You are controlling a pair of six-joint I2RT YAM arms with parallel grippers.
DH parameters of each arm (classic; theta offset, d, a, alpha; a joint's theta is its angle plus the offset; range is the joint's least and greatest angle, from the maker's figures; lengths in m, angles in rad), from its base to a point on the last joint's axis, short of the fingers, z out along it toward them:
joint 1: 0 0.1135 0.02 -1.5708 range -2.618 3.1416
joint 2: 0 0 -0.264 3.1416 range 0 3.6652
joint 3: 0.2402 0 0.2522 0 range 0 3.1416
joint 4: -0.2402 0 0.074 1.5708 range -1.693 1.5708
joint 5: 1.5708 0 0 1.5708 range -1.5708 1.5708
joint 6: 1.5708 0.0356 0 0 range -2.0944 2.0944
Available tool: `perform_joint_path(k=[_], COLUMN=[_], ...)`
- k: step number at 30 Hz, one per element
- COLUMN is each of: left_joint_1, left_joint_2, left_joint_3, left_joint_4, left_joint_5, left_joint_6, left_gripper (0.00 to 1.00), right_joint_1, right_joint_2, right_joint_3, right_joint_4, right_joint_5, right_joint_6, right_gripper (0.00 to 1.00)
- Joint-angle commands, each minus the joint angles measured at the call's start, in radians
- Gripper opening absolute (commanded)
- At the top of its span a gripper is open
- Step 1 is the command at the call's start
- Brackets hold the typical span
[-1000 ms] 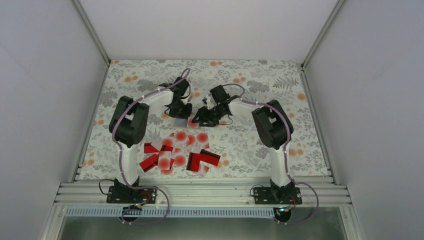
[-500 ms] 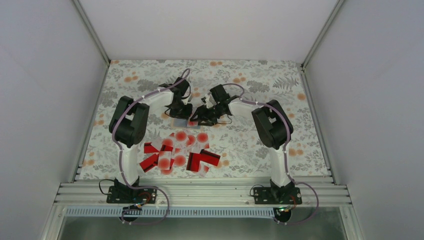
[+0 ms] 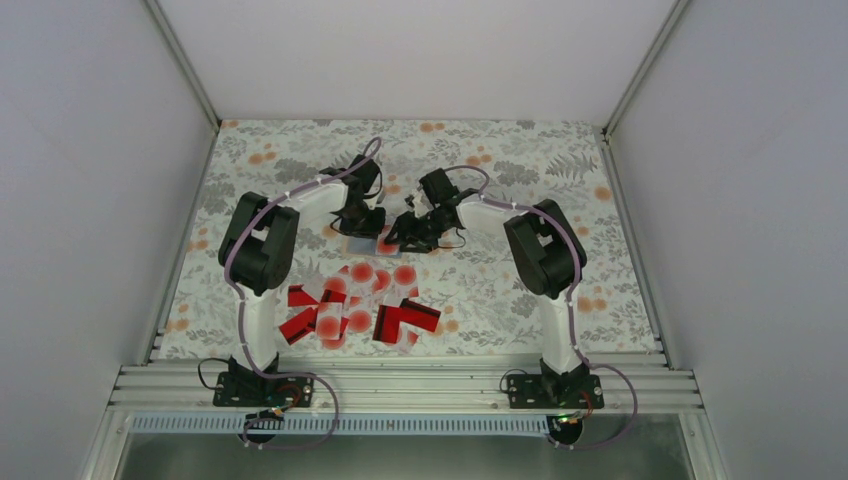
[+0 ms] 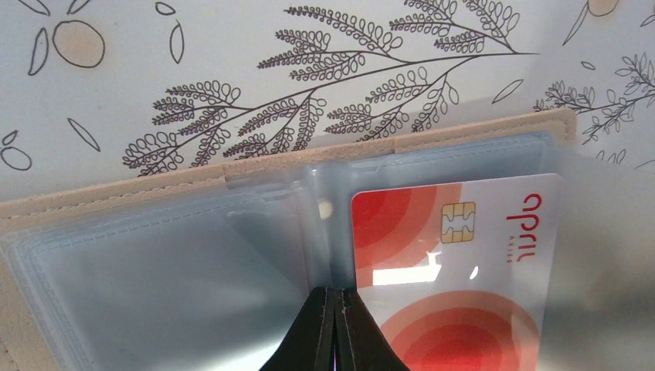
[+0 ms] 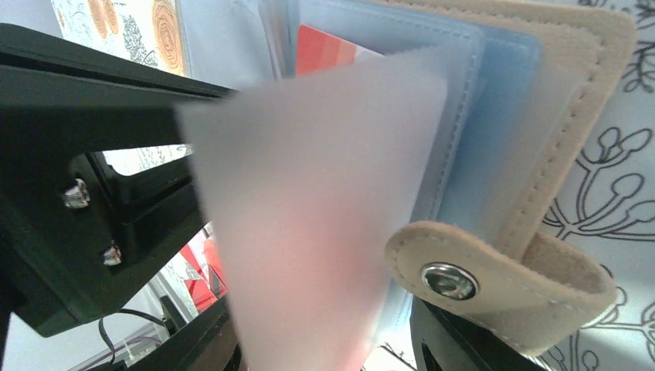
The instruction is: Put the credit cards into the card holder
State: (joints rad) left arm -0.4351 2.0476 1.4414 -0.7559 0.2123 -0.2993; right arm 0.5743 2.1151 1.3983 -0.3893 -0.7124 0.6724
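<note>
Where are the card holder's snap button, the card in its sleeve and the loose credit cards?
snap button [image 5: 448,280], right wrist view, on its metal centre.
card in the sleeve [image 4: 463,267], left wrist view, on its white middle below the chip.
loose credit cards [image 3: 360,305], top external view, on the pile's middle.

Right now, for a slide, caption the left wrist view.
Shut left claw at the open holder's fold, red-dotted card beside.

From above and behind, looking down over the whole table [image 3: 520,160]; from each wrist, pressed close, left downward, right sidelong, all sharing the open card holder [image 4: 463,133].
</note>
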Motion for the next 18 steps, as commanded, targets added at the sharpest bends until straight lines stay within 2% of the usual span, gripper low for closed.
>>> perform_joint_path(k=[1,7,13,18], left_joint_1=[-0.004,-0.005,-0.005,-0.005], left_joint_2=[0.022,0.024,0.023,0.023], left_joint_3=[-0.002,0.006,0.008,0.003], left_joint_4=[-0.029,-0.038,-0.041,-0.04], left_joint_5=[-0.048,-0.071,-0.073,-0.074], left_joint_6=[-0.001,0.006,0.012,0.014], left_gripper=[0.04,0.04,0.04,0.04], right_joint_1=[-0.005,-0.005,-0.005,-0.005], right_joint_2=[-0.03,-0.035,-0.064,-0.054], right_joint_3=[0.026,0.022,0.006,0.08], right_joint_4=[-0.043,-0.024,0.079,0.056], right_joint_5=[0.042,0.035,-0.022,-0.044], right_joint_6=[-0.02,-0.017,0.003,-0.031], right_gripper=[0.52,0.53,0.55,0.57])
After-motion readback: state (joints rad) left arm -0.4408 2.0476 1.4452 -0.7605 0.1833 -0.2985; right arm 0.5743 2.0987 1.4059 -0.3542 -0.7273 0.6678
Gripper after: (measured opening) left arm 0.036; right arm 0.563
